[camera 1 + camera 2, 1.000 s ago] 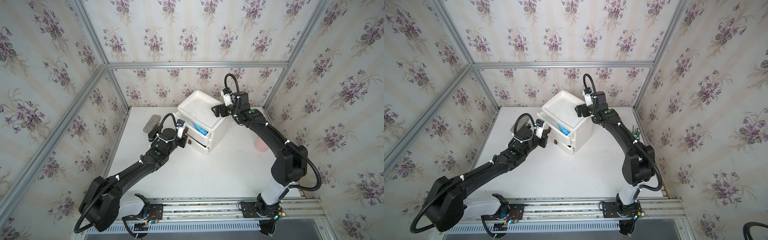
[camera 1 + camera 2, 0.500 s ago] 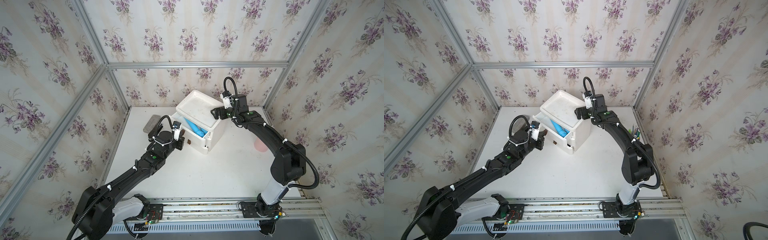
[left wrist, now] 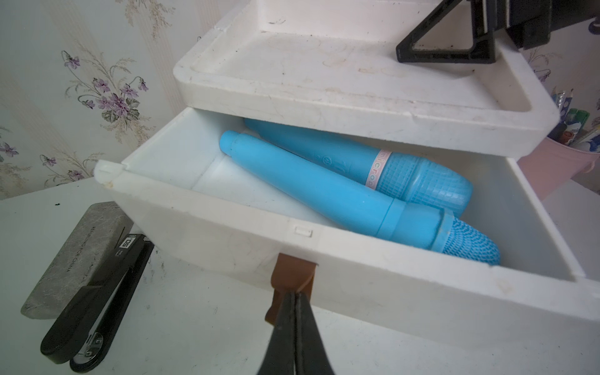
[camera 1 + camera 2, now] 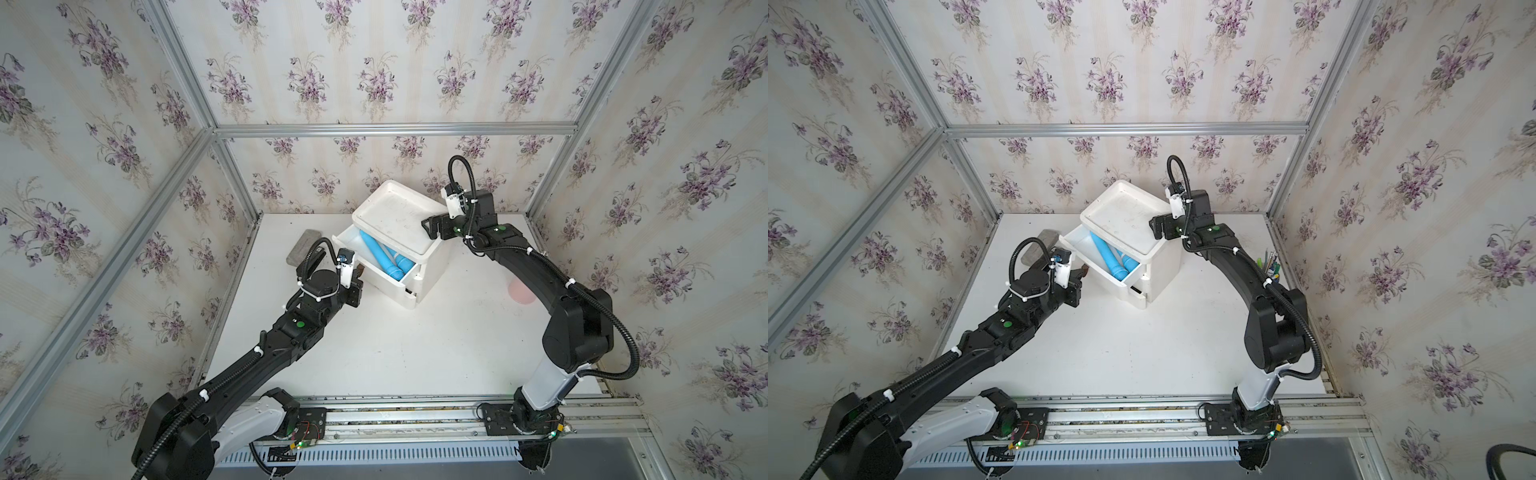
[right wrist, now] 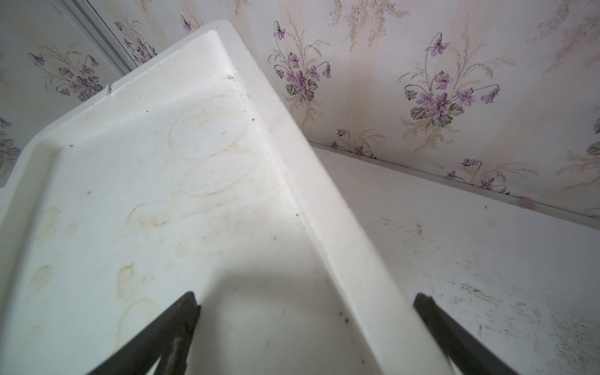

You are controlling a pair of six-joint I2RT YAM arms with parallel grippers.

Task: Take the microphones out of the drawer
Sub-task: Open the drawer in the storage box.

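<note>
Now the left gripper (image 3: 294, 297), pinched shut on the brown pull tab (image 3: 292, 276), has drawn the drawer (image 3: 211, 233) further out; two blue microphones (image 3: 324, 191) lie exposed inside, reachable from above, while beyond, the right gripper (image 5: 305, 297) straddles the cabinet (image 5: 324, 220) rim, jaws wide apart

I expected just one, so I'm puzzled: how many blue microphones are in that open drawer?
2. Both lie side by side in the open drawer: the front microphone nearest the drawer's face, the rear microphone partly under the cabinet top. Deeper inside is hidden.
</note>
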